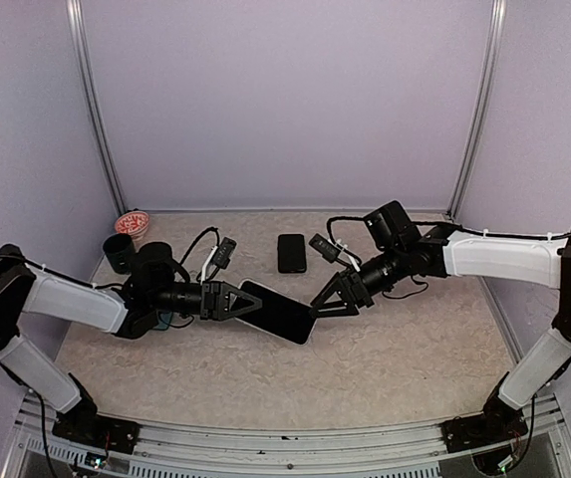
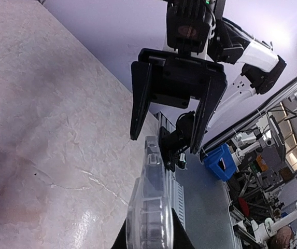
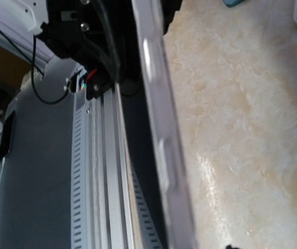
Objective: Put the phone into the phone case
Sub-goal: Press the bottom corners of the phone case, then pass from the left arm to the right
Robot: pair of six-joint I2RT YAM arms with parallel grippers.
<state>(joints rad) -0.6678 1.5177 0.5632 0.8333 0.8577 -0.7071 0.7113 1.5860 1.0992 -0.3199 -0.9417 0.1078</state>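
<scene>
With the left end effector (image 1: pixel 249 300) pinching the phone case (image 1: pixel 285 317) level, the spread right end effector (image 1: pixel 317 307) needs to square onto its far edge.

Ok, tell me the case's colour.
The case is clear, see-through plastic; the left wrist view shows it best.

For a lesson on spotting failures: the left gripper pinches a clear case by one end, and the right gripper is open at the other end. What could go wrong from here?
1. Only the left gripper holds the clear case, and at one end, so the case could sag or slip.
2. The right gripper is open with a finger on each side of the free end. A crooked approach might knock the case loose.
</scene>
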